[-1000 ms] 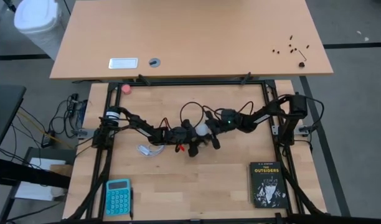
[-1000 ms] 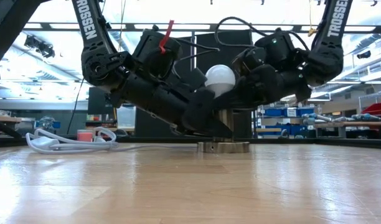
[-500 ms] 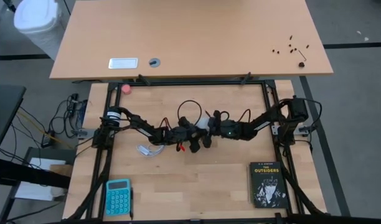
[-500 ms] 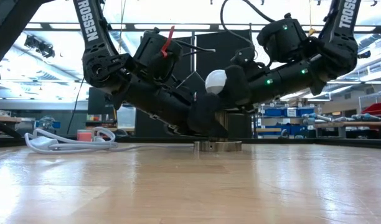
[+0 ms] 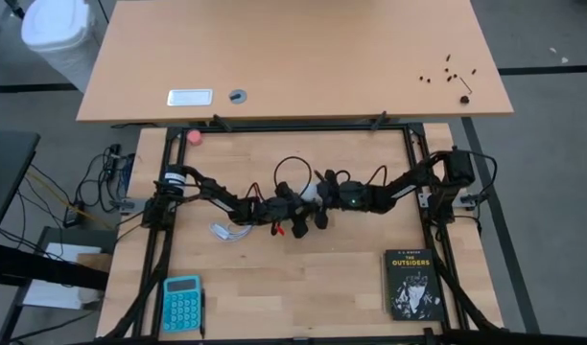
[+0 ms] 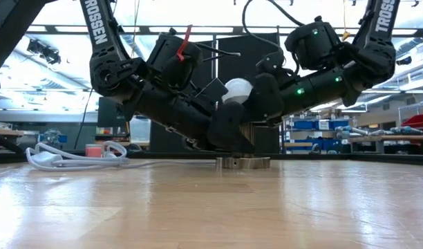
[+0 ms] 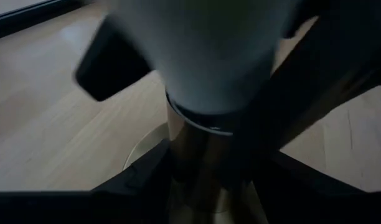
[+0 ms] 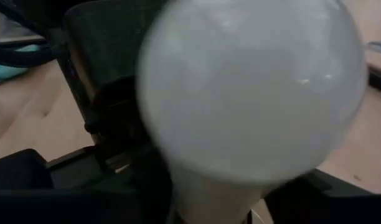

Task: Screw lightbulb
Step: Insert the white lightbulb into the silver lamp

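Far desk (image 5: 293,57): a broad wooden top beyond my work table, a white bucket (image 5: 56,29) off its far left corner.
Work table (image 5: 274,278): pale wood in a dark frame – both my arms reach in to its middle.
Left arm (image 5: 217,194): comes in from the left edge, stretched low across the wood.
Right arm (image 5: 409,177): comes in from the right edge, angled down to meet the left one.
Book (image 5: 410,284): dark cover, lying flat at the near right corner, well apart from my work.
Calculator (image 5: 181,302): turquoise, flat at the near left corner.
Cord (image 6: 66,158): white, coiled loosely on the wood left of centre.
Left pincer (image 6: 229,135): down at the table's middle, clenched around the metal stem of the socket, just under the lightbulb.
Right pincer (image 6: 260,97): higher up, right at the lightbulb's globe – whether it grips the globe or has let go, I cannot tell.
Socket (image 6: 243,162): round metal disc flat on the wood at the centre, its shiny stem (image 7: 200,162) rising between my left fingers (image 7: 134,180).
Lightbulb (image 6: 237,88): white and frosted, upright on top of the socket stem, globe up, between my two pincers; it fills my right wrist view (image 8: 253,93).
Cylinder (image 5: 194,136): small, pink, at the far left corner of the table.
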Action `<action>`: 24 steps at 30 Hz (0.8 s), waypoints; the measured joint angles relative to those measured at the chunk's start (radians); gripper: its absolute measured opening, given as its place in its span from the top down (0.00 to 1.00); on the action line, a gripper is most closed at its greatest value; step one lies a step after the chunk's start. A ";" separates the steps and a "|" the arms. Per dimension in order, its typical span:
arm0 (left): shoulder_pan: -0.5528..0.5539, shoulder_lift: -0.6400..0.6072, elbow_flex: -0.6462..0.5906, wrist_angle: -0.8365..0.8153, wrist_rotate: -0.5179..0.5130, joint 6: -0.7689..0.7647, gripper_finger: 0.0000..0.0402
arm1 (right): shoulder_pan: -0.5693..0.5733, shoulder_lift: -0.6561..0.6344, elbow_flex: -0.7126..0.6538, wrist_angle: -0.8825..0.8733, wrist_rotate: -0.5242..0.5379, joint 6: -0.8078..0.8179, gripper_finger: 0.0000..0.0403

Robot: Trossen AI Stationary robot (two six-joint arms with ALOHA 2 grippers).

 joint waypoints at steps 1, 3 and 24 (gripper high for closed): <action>-0.001 0.000 0.000 -0.001 -0.001 0.001 0.49 | -0.014 0.000 0.000 0.000 -0.034 0.007 0.40; -0.002 -0.001 0.000 -0.004 0.000 0.002 0.49 | -0.042 0.000 0.000 0.000 -0.113 0.020 0.33; 0.000 -0.004 0.001 -0.019 0.052 0.026 0.49 | -0.108 -0.249 -0.027 -0.333 -0.303 -0.155 0.22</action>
